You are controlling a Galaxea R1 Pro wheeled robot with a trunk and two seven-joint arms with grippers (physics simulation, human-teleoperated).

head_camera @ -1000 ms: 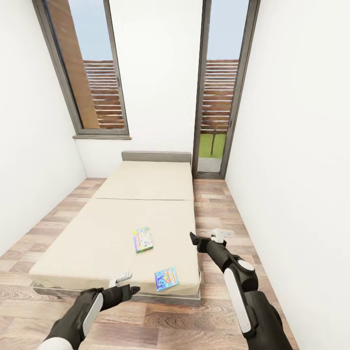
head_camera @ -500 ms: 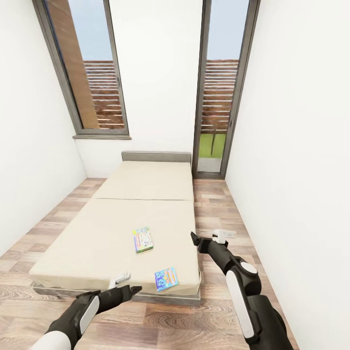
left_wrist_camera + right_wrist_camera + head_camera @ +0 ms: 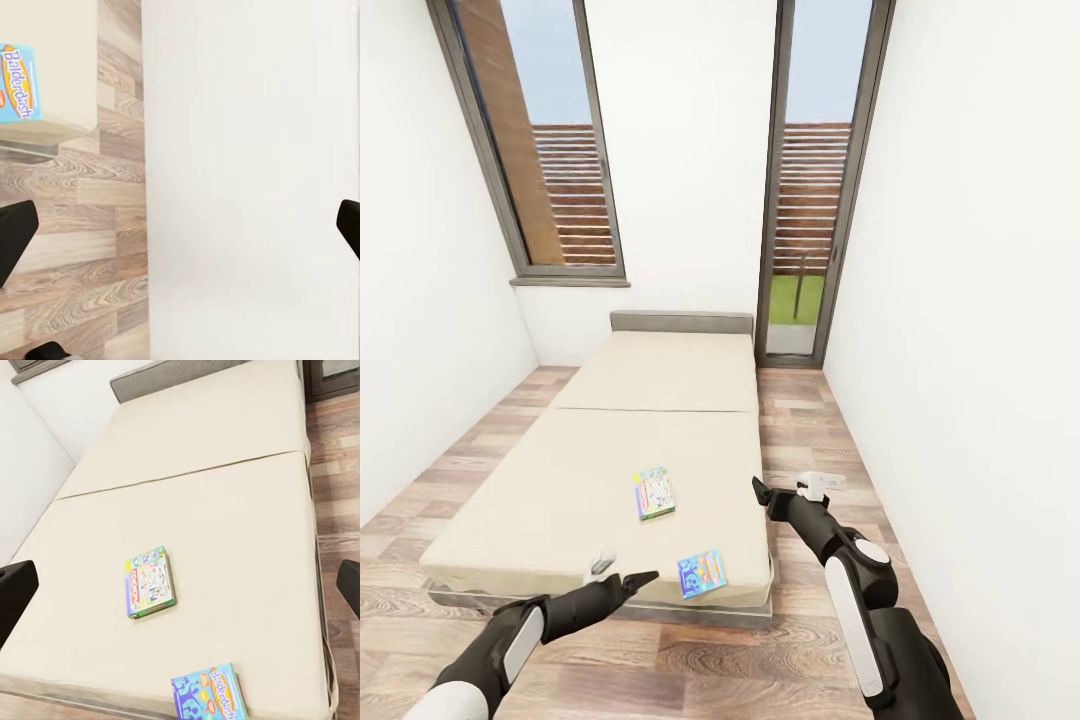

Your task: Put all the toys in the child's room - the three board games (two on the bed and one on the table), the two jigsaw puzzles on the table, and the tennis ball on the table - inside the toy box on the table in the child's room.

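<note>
head: blue board game [image 3: 702, 573] at bed [image 3: 560, 500] foot edge, green one [image 3: 654, 494] mid-mattress; left end effector [image 3: 622, 572] released, just beside bed foot | left wrist: aim over blue box [image 3: 15, 82] | right wrist: right end effector spread; square up before pinching

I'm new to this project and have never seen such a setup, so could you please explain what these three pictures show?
It is a simulated robot with two arms, facing a bed. The wide picture is from its head; the other two are from cameras at each wrist. The left gripper and right gripper are both open and hold nothing. On the bed lie two board games: a blue one near the foot edge and a green-edged one further in. The right wrist camera looks down on both.
</note>
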